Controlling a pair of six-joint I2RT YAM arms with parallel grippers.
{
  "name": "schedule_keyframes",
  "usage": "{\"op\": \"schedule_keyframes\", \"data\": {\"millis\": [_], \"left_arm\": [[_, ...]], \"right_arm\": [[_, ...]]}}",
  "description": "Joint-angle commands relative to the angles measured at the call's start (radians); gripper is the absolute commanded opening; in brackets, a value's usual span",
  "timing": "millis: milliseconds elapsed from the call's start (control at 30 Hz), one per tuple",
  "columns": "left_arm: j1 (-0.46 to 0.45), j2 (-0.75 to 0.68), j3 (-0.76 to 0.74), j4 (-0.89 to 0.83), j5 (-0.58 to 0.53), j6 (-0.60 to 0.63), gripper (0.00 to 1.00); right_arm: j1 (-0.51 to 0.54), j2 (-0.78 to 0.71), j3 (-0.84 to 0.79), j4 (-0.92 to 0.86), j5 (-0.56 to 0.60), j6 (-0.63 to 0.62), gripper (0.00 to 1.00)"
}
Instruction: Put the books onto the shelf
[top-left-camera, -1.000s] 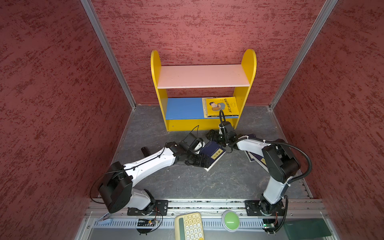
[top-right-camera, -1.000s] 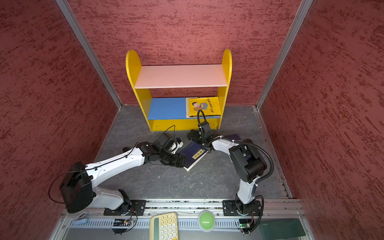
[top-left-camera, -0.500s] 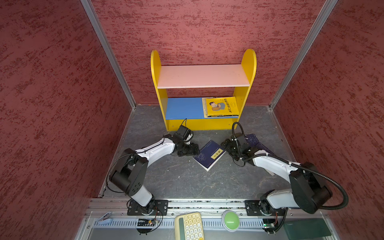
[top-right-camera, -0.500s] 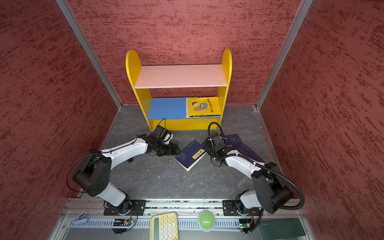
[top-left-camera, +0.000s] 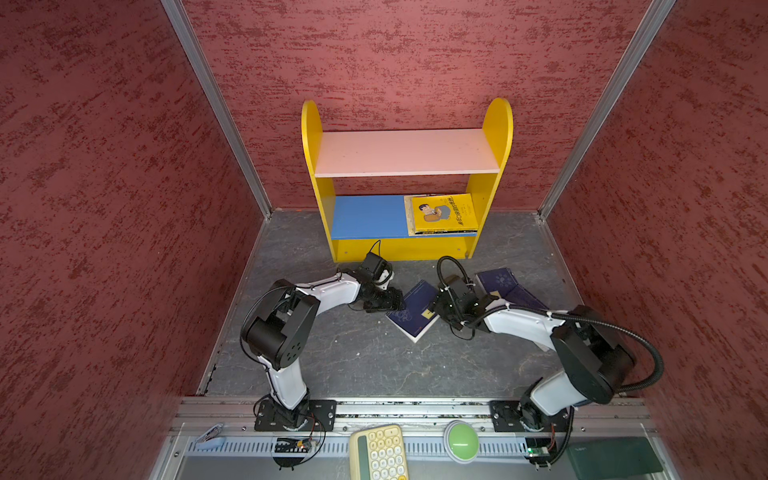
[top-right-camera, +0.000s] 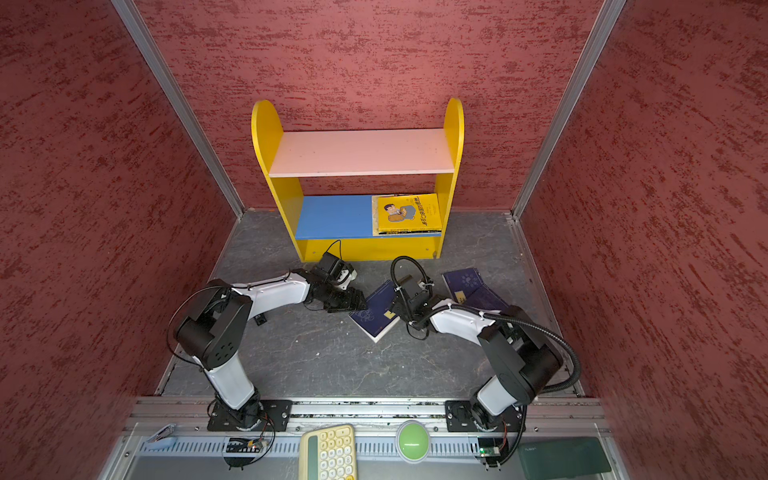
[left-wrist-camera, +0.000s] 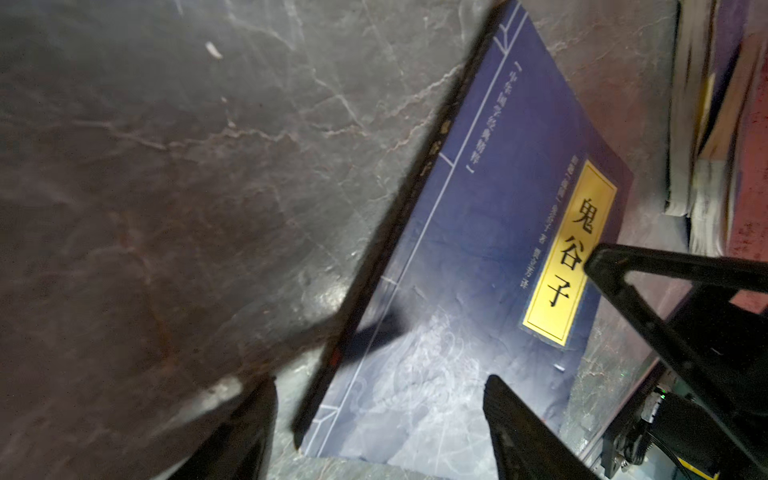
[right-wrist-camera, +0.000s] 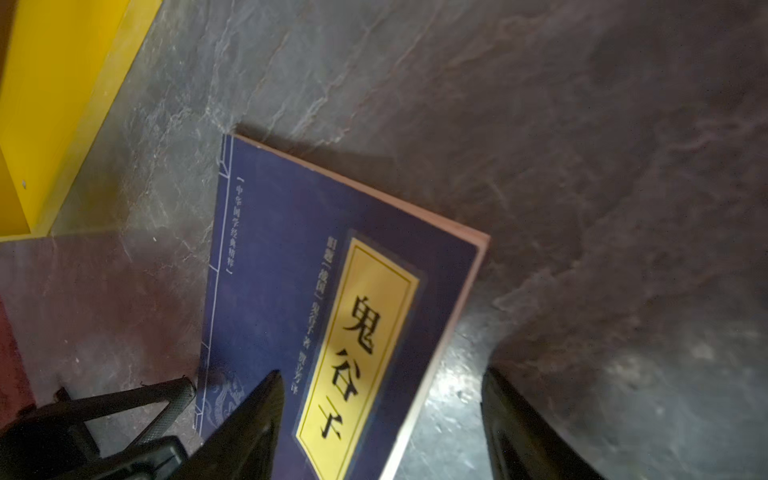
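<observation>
A navy book (top-left-camera: 411, 311) (top-right-camera: 374, 313) with a yellow label lies flat on the grey floor in front of the shelf (top-left-camera: 407, 151) (top-right-camera: 361, 151). My left gripper (top-left-camera: 395, 301) (left-wrist-camera: 380, 415) is open, its jaws straddling the book's (left-wrist-camera: 478, 257) spine edge. My right gripper (top-left-camera: 434, 309) (right-wrist-camera: 380, 415) is open too, straddling the page edge of that book (right-wrist-camera: 291, 270). A yellow book (top-left-camera: 442, 214) (top-right-camera: 409, 214) with a cartoon figure lies on the blue lower board. More navy books (top-left-camera: 505, 286) (top-right-camera: 469, 282) lie behind the right arm.
Red walls close in on three sides. The shelf's yellow base (right-wrist-camera: 50, 104) stands close beyond the book. A pale yellow keypad (top-left-camera: 380, 453), a green button (top-left-camera: 460, 442) and a dark green slab (top-left-camera: 611, 457) sit along the front rail.
Both grippers stayed open, and the navy book still lies flat. The left gripper came back to its left edge, the right swung round to its right edge. Both jaws narrowed.
</observation>
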Motion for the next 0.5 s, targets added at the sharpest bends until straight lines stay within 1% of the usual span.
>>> {"op": "schedule_keyframes", "data": {"millis": [0, 33, 133, 233, 300, 367, 467], "left_arm": [[-0.005, -0.025, -0.075, 0.023, 0.057, -0.034, 0.77], [-0.007, -0.038, -0.096, 0.035, 0.068, -0.046, 0.77], [-0.006, -0.06, -0.143, 0.08, 0.109, -0.095, 0.76], [-0.007, -0.065, -0.182, 0.139, 0.136, -0.153, 0.75], [-0.003, -0.053, -0.199, 0.18, 0.149, -0.194, 0.73], [0.006, -0.025, -0.206, 0.215, 0.165, -0.246, 0.69], [0.016, 0.008, -0.232, 0.328, 0.205, -0.348, 0.63]], "right_arm": [[0.013, 0.071, 0.049, -0.017, 0.014, -0.04, 0.61], [0.016, 0.091, 0.071, -0.018, 0.01, -0.055, 0.56], [0.029, 0.15, 0.13, -0.004, -0.004, -0.108, 0.45], [0.039, 0.205, 0.192, 0.007, -0.023, -0.171, 0.39], [0.042, 0.233, 0.233, -0.008, -0.032, -0.207, 0.35], [0.046, 0.249, 0.259, -0.013, -0.042, -0.231, 0.33], [0.047, 0.262, 0.26, -0.007, -0.059, -0.243, 0.32]]}}
